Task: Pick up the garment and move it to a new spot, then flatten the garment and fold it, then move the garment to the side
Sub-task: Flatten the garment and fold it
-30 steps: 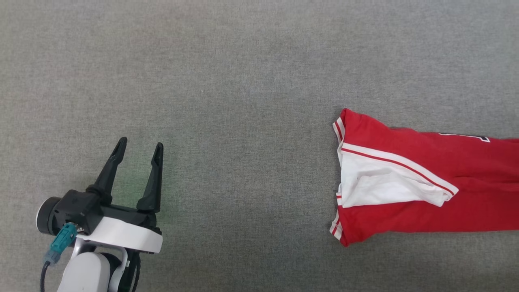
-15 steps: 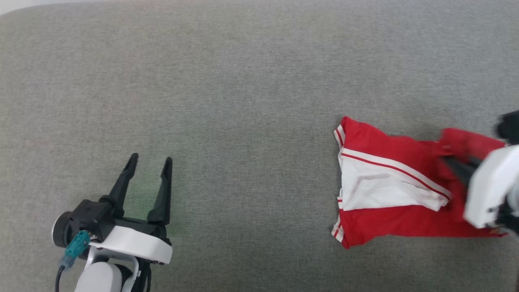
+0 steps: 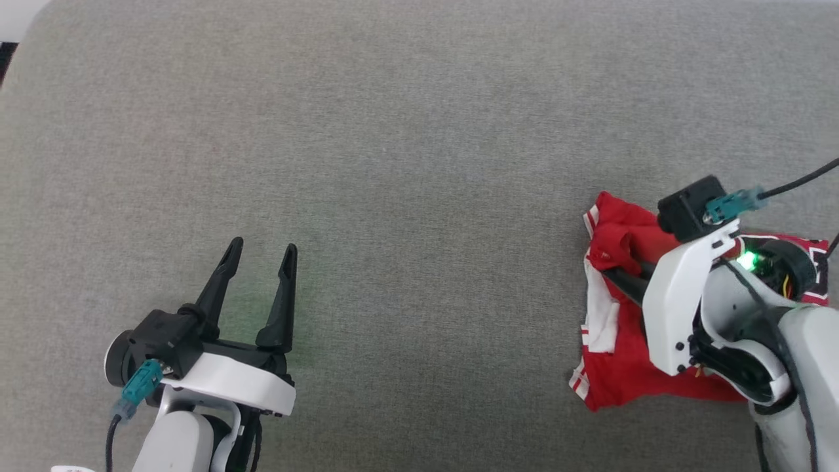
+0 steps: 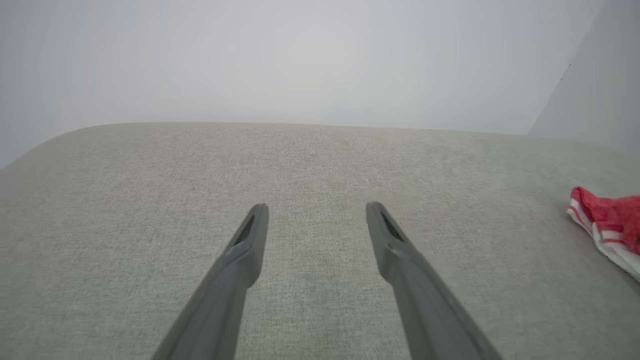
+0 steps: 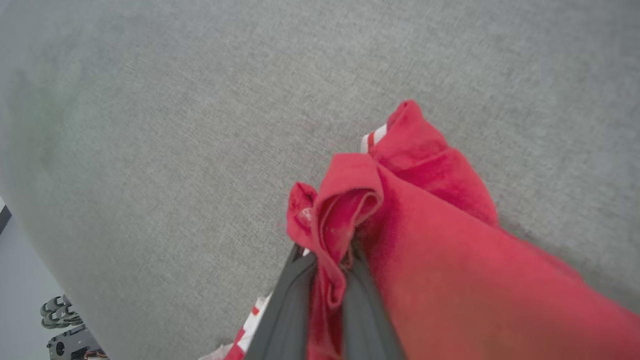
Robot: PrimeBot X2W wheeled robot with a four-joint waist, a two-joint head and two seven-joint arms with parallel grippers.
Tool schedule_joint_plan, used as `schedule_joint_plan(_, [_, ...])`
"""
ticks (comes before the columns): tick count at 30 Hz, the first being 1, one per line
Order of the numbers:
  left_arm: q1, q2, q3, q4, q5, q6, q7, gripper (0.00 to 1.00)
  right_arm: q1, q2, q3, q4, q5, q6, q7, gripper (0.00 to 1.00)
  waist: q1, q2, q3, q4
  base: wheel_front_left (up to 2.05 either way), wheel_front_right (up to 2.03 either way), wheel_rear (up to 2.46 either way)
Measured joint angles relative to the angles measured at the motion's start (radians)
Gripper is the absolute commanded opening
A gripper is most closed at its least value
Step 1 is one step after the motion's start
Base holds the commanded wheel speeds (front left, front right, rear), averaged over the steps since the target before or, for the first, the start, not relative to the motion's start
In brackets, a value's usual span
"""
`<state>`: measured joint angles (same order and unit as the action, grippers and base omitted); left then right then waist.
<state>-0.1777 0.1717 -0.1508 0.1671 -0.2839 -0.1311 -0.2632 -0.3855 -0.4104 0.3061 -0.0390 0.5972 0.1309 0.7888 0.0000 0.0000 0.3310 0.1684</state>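
At four o'clock of the head view, on grey woven upholstery (image 3: pixel 419 164): red jersey-style T-shirt with white sleeves and red-and-white striped trim (image 3: pixel 613 387), lying flat and partly folded over, partly hidden under the pale right forearm (image 3: pixel 682 308). Pinched at a rolled fold of red cloth near its eleven o'clock corner by the right gripper (image 3: pixel 619 272). From the right wrist, two long dark fingers (image 5: pixel 292 305) pressed together on that fold, cloth squeezed between them and draping away toward four o'clock. Pinched end apparently raised off the surface, remainder lying on it.

At seven o'clock, left gripper (image 3: pixel 263 248): fingers spread wide, empty, over bare upholstery, well apart from the shirt. From its wrist, striped edge of the shirt (image 4: pixel 605 220) at three o'clock.

Handling, as a judgement: light, soft, limp; sags and trails rather than keeping shape; neither slippery nor fragile. Single pinch bunches everything into a rope, fine for carrying, poor for spreading. For flattening, better two holds set well apart, one per gripper, at shoulder seams or hem corners. Seams and striped trim probably thicker and firmer to grip than a mid-panel fold. Possible snag: trailing cloth dragging on the rough weave and twisting under.
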Motion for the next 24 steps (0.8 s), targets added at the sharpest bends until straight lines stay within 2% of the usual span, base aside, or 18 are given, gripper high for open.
schedule_joint_plan(2, [-0.001, -0.001, 0.002, 0.004, 0.0, 0.0, 0.0, 1.0, -0.002, -0.002, 0.015, 0.04, -0.003, 0.0, -0.029, 0.0, 0.0, 0.0, 0.0, 0.005, 0.0, 0.0, 0.0])
schedule_joint_plan(3, [-0.001, -0.002, 0.002, 0.006, 0.0, 0.0, 0.0, 1.0, -0.003, -0.001, 0.017, 0.056, -0.003, 0.0, -0.046, 0.07, 0.0, 0.0001, 0.0, 0.006, 0.0, 0.0, 0.0])
schedule_joint_plan(4, [-0.001, -0.003, 0.005, 0.007, 0.0, 0.0, 0.0, 1.0, -0.004, -0.001, 0.017, 0.072, -0.004, 0.0, -0.063, 0.45, 0.0, 0.0, -0.002, 0.005, 0.0, 0.0, 0.0])
schedule_joint_plan(5, [-0.001, -0.003, 0.007, 0.008, 0.0, 0.0, 0.0, 1.0, -0.004, 0.0, 0.016, 0.082, -0.003, 0.0, -0.079, 1.0, 0.0, 0.0, -0.004, 0.004, 0.0, 0.0, 0.0])
schedule_joint_plan(11, [0.009, -0.002, 0.035, 0.016, 0.0, 0.0, 0.0, 1.0, -0.005, 0.031, -0.049, 0.096, 0.03, 0.0, -0.184, 1.0, 0.0, 0.0, -0.026, -0.027, 0.0, 0.0, 0.0])
schedule_joint_plan(16, [0.018, 0.003, 0.035, 0.03, -0.001, 0.0, 0.0, 1.0, -0.004, 0.013, -0.098, 0.103, 0.046, 0.0, -0.285, 1.0, 0.0, 0.0, -0.06, -0.063, 0.0, 0.0, 0.0])
schedule_joint_plan(18, [0.017, 0.003, 0.034, 0.035, -0.008, 0.0, 0.0, 1.0, -0.004, -0.018, -0.094, 0.113, 0.03, 0.0, -0.366, 1.0, 0.0, 0.0, -0.074, -0.077, 0.0, 0.0, 0.0])
schedule_joint_plan(24, [0.022, 0.005, 0.06, 0.044, -0.031, 0.0, 0.0, 1.0, 0.006, -0.048, -0.105, 0.259, 0.011, 0.0, -0.62, 1.0, 0.0, 0.0, -0.113, -0.128, 0.0, 0.0, 0.0])
